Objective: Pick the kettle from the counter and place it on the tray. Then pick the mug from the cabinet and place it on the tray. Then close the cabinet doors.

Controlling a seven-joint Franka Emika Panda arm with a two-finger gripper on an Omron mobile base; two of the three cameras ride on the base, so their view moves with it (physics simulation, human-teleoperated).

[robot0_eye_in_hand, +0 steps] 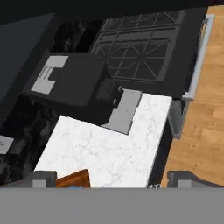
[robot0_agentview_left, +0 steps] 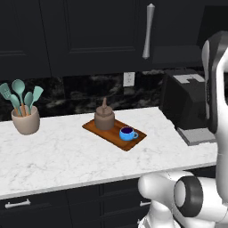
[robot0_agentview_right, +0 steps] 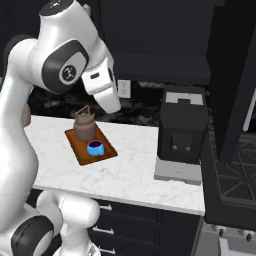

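The brown-grey kettle [robot0_agentview_left: 104,118] [robot0_agentview_right: 85,125] stands upright on the far half of the reddish-brown tray [robot0_agentview_left: 107,131] [robot0_agentview_right: 77,150]. The blue mug [robot0_agentview_left: 128,133] [robot0_agentview_right: 95,148] sits on the same tray, just in front of the kettle. The tray lies on the white marble counter [robot0_agentview_left: 67,151] [robot0_agentview_right: 135,165]. My gripper [robot0_eye_in_hand: 116,179] hangs high above the counter [robot0_eye_in_hand: 109,148], open, with nothing between its fingertips [robot0_eye_in_hand: 43,177]. One corner of the tray [robot0_eye_in_hand: 75,178] shows at the bottom of the hand view. Above, the black cabinet [robot0_agentview_right: 165,67] shows its inner shelf, and a cabinet door [robot0_agentview_right: 235,85] stands swung out.
A beige pot of teal utensils [robot0_agentview_left: 25,118] stands at the counter's left. A black coffee machine [robot0_agentview_left: 185,102] [robot0_agentview_right: 182,130] [robot0_eye_in_hand: 74,83] sits right of the tray, and a stove [robot0_agentview_right: 235,170] [robot0_eye_in_hand: 140,48] lies beyond it. A long door handle [robot0_agentview_left: 148,31] hangs above.
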